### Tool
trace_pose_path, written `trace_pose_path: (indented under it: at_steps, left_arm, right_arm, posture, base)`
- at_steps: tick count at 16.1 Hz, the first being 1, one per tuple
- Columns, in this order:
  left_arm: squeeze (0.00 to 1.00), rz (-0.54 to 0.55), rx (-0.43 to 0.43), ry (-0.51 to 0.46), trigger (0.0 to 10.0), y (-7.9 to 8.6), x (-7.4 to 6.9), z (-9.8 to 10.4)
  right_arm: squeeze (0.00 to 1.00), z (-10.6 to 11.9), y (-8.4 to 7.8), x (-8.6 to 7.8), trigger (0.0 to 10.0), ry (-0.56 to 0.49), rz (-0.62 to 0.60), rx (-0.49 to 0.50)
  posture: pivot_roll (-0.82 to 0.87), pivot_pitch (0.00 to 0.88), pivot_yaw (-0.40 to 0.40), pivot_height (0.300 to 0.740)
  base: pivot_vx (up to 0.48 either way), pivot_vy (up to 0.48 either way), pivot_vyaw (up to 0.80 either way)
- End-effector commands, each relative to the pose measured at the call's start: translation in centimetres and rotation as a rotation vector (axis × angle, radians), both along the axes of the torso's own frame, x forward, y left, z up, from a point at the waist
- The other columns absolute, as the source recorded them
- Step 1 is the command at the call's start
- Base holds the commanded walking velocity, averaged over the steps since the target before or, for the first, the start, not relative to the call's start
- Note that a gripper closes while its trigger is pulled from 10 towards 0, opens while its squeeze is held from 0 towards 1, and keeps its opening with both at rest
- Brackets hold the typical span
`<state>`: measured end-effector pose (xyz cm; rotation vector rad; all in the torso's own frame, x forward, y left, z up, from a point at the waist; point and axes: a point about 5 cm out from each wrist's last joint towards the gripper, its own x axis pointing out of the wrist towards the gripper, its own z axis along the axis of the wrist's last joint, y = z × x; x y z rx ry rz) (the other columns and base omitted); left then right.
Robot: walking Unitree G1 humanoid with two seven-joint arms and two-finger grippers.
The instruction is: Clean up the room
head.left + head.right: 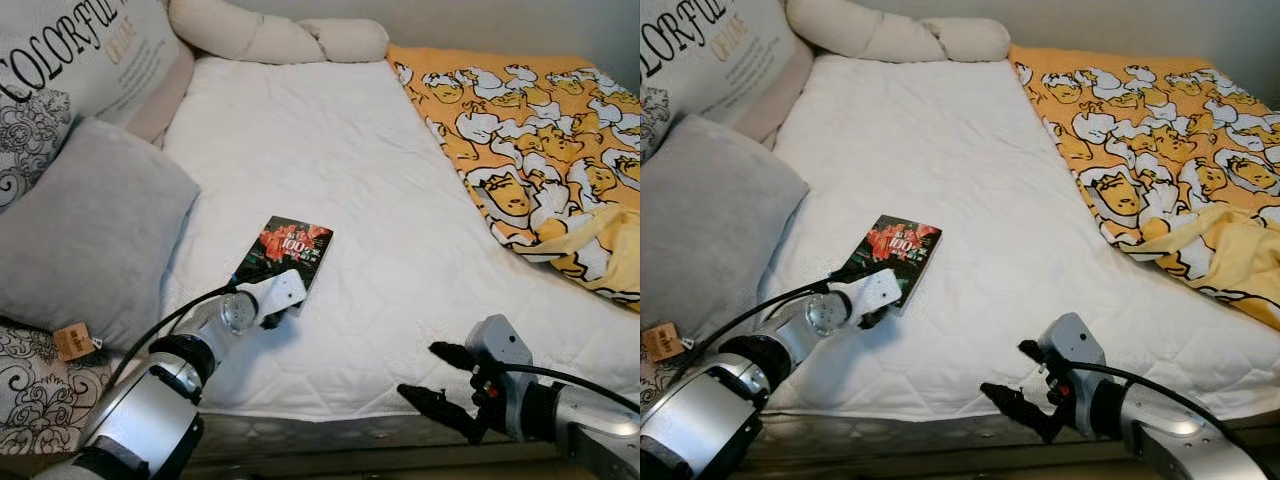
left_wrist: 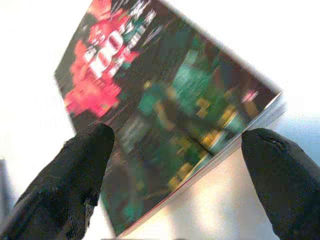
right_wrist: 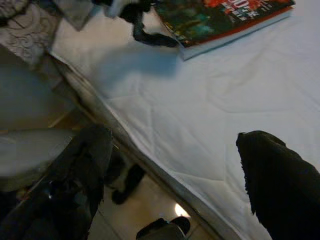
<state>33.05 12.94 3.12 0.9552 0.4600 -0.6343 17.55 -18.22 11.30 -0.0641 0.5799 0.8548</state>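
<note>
The tidying looks barely begun: the book (image 1: 288, 252) lies flat on the white mattress (image 1: 380, 200), just beside the grey pillow (image 1: 85, 230), and nothing has been lifted yet. The left gripper (image 2: 175, 150) hovers at the book's near end with its fingers spread wide to either side of the cover and closed on nothing, so the grasp and carry-off remain. The right gripper (image 1: 440, 385) waits open and empty near the mattress edge, well apart from the book, and the rumpled yellow blanket (image 1: 540, 140) beyond it likely needs straightening too.
</note>
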Motion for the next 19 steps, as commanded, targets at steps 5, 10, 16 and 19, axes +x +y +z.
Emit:
trace_pose_path:
  at_steps: [5, 10, 16, 19]
  left_arm:
    - [0.00, 0.006, -0.163, 0.038, 10.0, -1.7, -0.1, 0.2]
    - [0.00, 0.291, -0.188, -0.082, 10.0, 2.4, 1.1, 1.2]
    - [0.00, 0.505, -0.160, 0.005, 10.0, 5.1, 0.5, 0.3]
    - [0.00, 0.473, -0.285, 0.093, 10.0, 2.2, 0.2, -0.4]
  right_arm:
    - [0.00, 0.4, -0.5, 0.6, 10.0, -0.011, 0.017, -0.001]
    - [0.00, 0.5, -0.9, 1.2, 10.0, -0.031, -0.013, -0.001]
    - [0.00, 1.3, -0.8, 2.2, 10.0, -0.103, -0.118, -0.031]
    - [0.00, 1.8, -0.2, 1.9, 10.0, -0.113, -0.132, -0.017]
  posture:
    - [-0.33, 0.000, -0.065, 0.740]
    - [-0.33, 0.000, -0.075, 0.740]
    - [-0.37, 0.000, -0.060, 0.740]
    - [-0.41, 0.014, -0.061, 0.740]
  base:
    - [0.000, 0.000, 0.00]
    - [0.000, 0.000, 0.00]
    - [0.000, 0.000, 0.00]
    - [0.000, 0.000, 0.00]
